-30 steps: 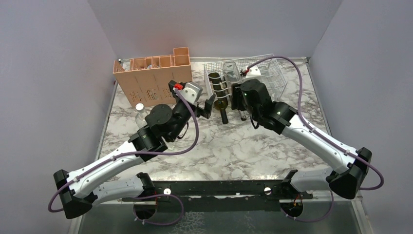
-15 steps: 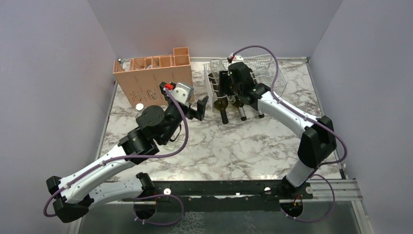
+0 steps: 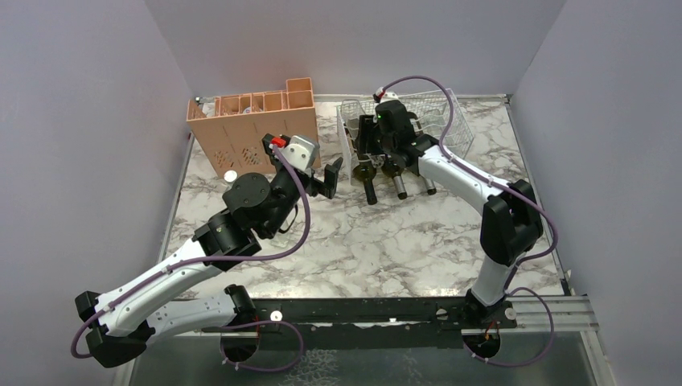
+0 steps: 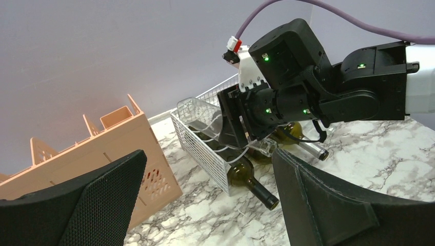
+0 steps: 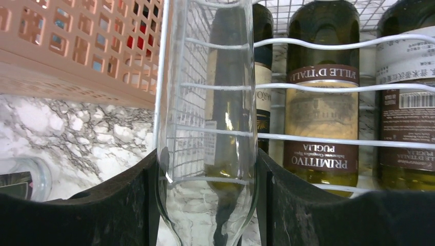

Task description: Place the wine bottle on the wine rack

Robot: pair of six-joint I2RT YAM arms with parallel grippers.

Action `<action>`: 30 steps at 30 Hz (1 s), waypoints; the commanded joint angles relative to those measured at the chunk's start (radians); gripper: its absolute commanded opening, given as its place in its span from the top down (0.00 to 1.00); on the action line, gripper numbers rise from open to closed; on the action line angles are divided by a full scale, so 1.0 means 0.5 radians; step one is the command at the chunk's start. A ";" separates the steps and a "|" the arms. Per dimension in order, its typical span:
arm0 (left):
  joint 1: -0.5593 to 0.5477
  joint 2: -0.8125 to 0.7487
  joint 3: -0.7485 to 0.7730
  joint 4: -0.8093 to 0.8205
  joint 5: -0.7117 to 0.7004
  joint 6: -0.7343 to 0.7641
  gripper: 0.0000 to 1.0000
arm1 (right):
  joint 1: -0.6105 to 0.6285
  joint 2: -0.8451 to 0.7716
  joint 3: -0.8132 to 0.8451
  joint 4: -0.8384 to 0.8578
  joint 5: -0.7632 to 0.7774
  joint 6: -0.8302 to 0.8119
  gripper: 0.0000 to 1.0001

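Clear glass marks the wine bottle (image 5: 210, 128) in hand: the right hand (image 5: 208, 197) is clamped on its body, one dark finger (image 5: 128, 205) pressed to each side. The bottle's shoulder narrows towards the wrist. From the left wrist view it hangs tilted over the left end of the white wire wine rack (image 3: 450, 121), round base raised and pointing away. Whether the glass already touches the wires I cannot tell.

Three dark bottles lie in the rack's wavy cradles, necks poking out towards the arms. One is a Primitivo Puglia bottle (image 5: 320, 102), and a darker bottle (image 4: 251, 179) sits at the left end. That left one shows through the clear glass, but it lies below the upper wires, so the upper cradle under the held bottle is free.

The left hand (image 3: 330, 177) hovers apart and carries nothing, just off the rack's left end, near the peach-orange crate (image 3: 249, 129) on the marble table (image 3: 386, 241).

This looks like the placing step: the bottle has reached the rack but is not yet set down. The next move calls for laying it level and parallel with its neighbours in a free cradle. It should come down slowly, so glass does not knock glass. The right hand should open only once the wires bear the weight.
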 commanded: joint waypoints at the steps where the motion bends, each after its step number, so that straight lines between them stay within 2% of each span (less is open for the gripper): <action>1: 0.001 -0.023 0.069 0.016 0.027 0.004 0.01 | -0.019 0.035 0.038 0.302 -0.060 0.040 0.99; 6: 0.001 -0.023 0.075 0.017 0.021 -0.015 0.01 | -0.020 0.088 0.030 0.320 -0.098 0.075 0.98; 13: 0.001 -0.002 0.100 -0.001 -0.037 -0.048 0.01 | -0.023 0.103 -0.002 0.286 -0.089 0.151 0.75; 23: 0.001 0.018 0.112 -0.014 -0.073 -0.055 0.01 | -0.023 0.111 0.040 0.144 -0.089 0.262 0.56; 30: 0.001 0.029 0.126 -0.009 -0.055 -0.052 0.01 | -0.026 0.143 0.111 -0.006 -0.064 0.287 0.50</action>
